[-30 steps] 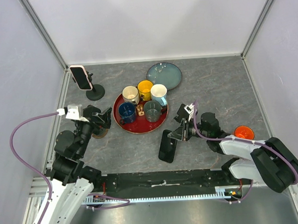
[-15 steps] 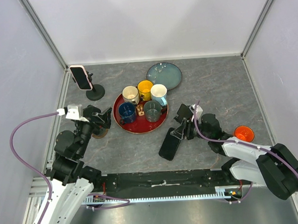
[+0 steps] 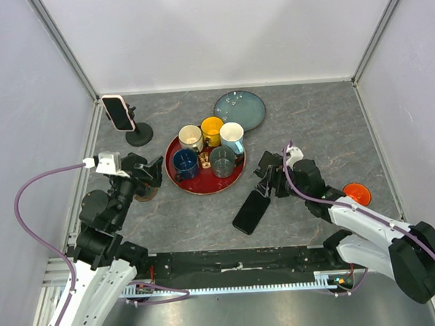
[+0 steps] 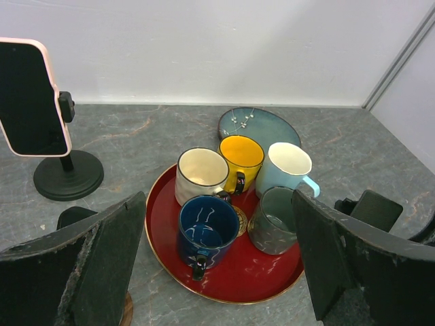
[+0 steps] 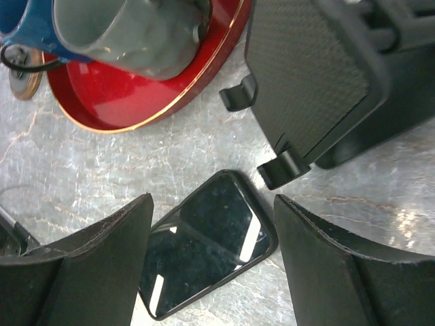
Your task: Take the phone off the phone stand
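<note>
The right gripper (image 3: 265, 188) hangs low over the table with its fingers (image 5: 88, 272) spread wide and nothing between them. Directly beneath it, seen through the gap in the wrist view, the black phone (image 5: 204, 251) lies flat and screen-up on the grey table (image 3: 310, 121), angled toward the near edge in the overhead view (image 3: 251, 211). Just beyond the fingertips stands the black phone stand (image 5: 306, 81), its textured backplate and two small hooks uncovered; the phone's far corner sits just beside the lower hook and seems to be apart from it. Past the stand, on the gripper's left, is the red tray (image 3: 233, 182) carrying five mugs (image 3: 222, 160), and beyond that a blue plate (image 3: 239, 108). Behind the right wrist, an orange object (image 3: 356, 194) rests on the table. Well off to the left, the left gripper (image 3: 151, 174) hovers just beside the tray's rim with its fingers also parted and holding nothing. Farther out from it, in the far left corner, a pink-cased phone (image 4: 30, 98) sits clamped in a round-based stand (image 4: 68, 178).
</note>
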